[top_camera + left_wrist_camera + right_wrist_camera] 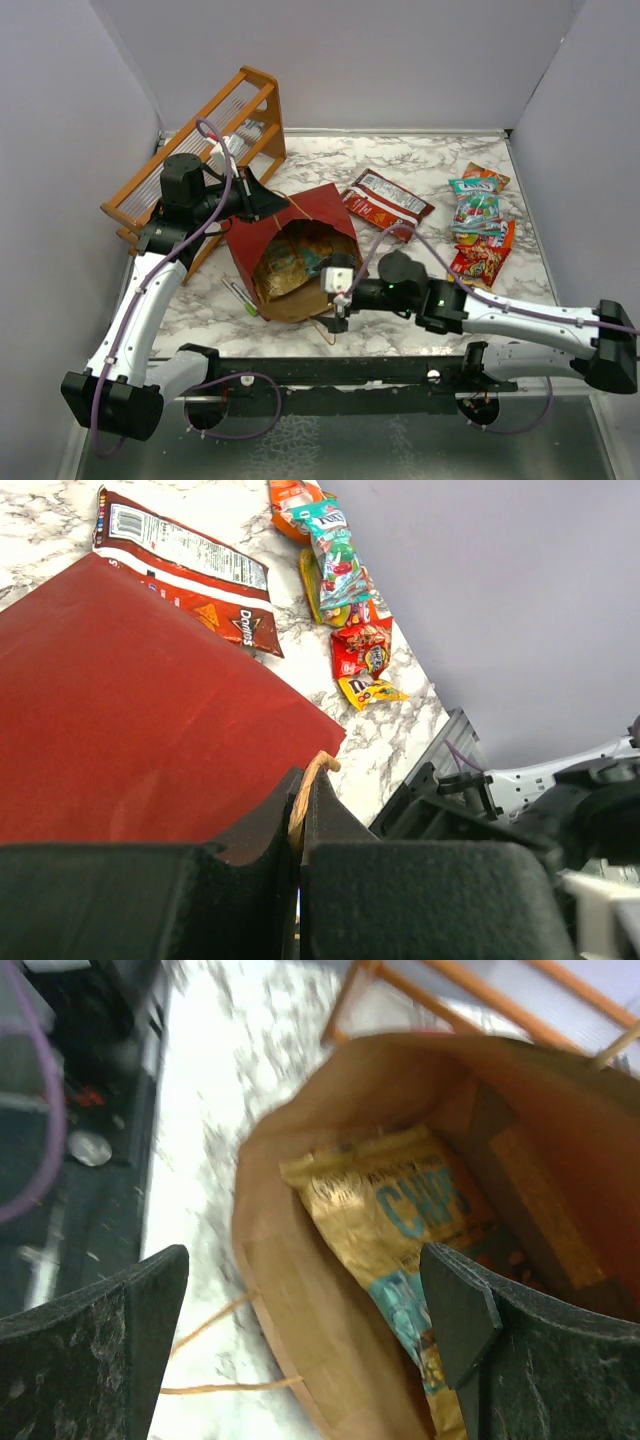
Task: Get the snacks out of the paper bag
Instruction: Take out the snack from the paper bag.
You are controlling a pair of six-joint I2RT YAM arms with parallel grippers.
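Paper bag (305, 208), dark red outside and brown inside, lies tipped over near the middle of the marbled desk (420, 160), with its open mouth turned to the near edge. Inside it one gold chips packet (390, 1205) with teal letters rests against the lower wall; more colour shows deeper in the bag, but what it is I cannot tell. The left end effector (300, 815) is closed tight on the tan loop handle (308, 780) at the upper rim of the bag, and its dark fingers are above the red paper. The right end effector (300, 1345) stands spread wide just before the mouth, with nothing between its fingers, and the chips packet lies beyond it. A second thin handle (225, 1388) lies on the desk under the rim. Other snacks (478, 215) are outside the bag. A red packet (190, 570) lies flat just beside the bag on its right. Farther right, well apart from the bag, an orange packet (487, 178), a teal packet (335, 555) and a small yellow packet (372, 692) overlap in a row. An orange wooden rack (200, 150) stands at the far left behind the left arm. A thin green marker (246, 305) lies on the desk close to the left side of the bag.
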